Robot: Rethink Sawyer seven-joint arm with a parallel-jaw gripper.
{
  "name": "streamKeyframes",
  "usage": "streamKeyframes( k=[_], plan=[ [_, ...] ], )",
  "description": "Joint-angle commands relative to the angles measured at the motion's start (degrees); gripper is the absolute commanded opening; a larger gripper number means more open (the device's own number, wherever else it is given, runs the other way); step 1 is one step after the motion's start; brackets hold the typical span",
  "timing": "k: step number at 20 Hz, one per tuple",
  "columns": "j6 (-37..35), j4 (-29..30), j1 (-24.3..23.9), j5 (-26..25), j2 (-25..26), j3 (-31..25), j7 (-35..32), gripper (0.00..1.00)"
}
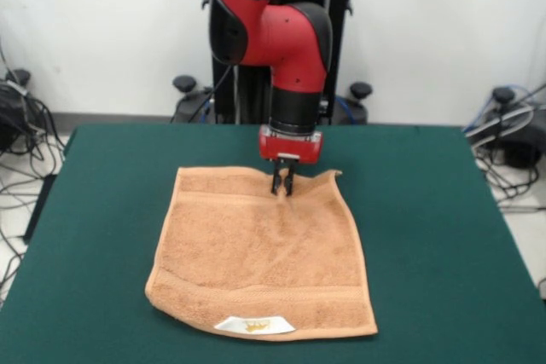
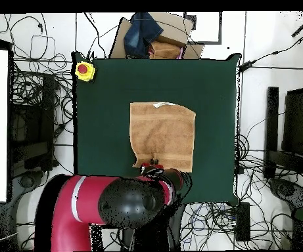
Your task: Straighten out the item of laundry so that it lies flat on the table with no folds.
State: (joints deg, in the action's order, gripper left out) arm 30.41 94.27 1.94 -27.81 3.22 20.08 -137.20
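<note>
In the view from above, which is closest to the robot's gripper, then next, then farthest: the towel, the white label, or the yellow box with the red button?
From the gripper:
1. Towel: the gripper is at its edge nearest the robot.
2. White label: on the towel's opposite edge.
3. Yellow box with the red button: at a far table corner.

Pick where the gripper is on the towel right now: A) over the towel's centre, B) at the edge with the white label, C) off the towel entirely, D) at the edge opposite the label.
D: the gripper pinches the towel at its edge opposite the white label.
</note>
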Motion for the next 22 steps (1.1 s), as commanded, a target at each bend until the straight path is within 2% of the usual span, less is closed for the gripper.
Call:
streamKeyframes(
  k=[1,22],
  plan=[
    [-17.1,-13.3,-0.9,3.7,20.0,-10.1,-0.6,0.0],
    [-17.0,-12.5,-0.8,2.5,20.9,-11.3,-1.0,0.0]
  ],
)
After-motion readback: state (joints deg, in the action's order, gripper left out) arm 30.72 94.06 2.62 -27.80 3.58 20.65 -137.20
